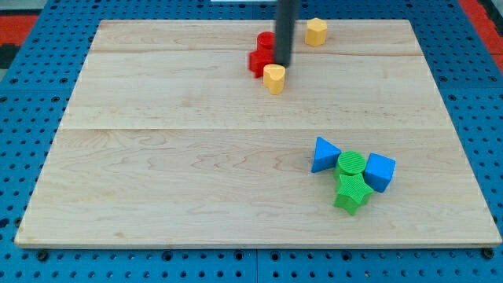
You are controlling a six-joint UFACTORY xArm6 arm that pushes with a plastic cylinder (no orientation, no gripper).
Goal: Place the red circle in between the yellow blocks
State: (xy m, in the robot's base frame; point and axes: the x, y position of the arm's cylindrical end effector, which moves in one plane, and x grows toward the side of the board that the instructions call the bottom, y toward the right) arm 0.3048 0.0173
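My dark rod comes down from the view's top, and my tip [282, 64] rests on the board right beside two red blocks and just above a yellow block [273, 79]. One red block [266, 39], partly hidden by the rod, looks round; the other red block [258, 62] sits just below it, touching the yellow block's upper left. A second yellow block [316, 31] stands apart, near the board's top edge, to the right of the rod.
A cluster lies at the lower right: a blue triangle [324, 153], a green circle [351, 164], a green star-like block [351, 192] and a blue block [380, 171]. The wooden board [157, 157] lies on a blue pegboard.
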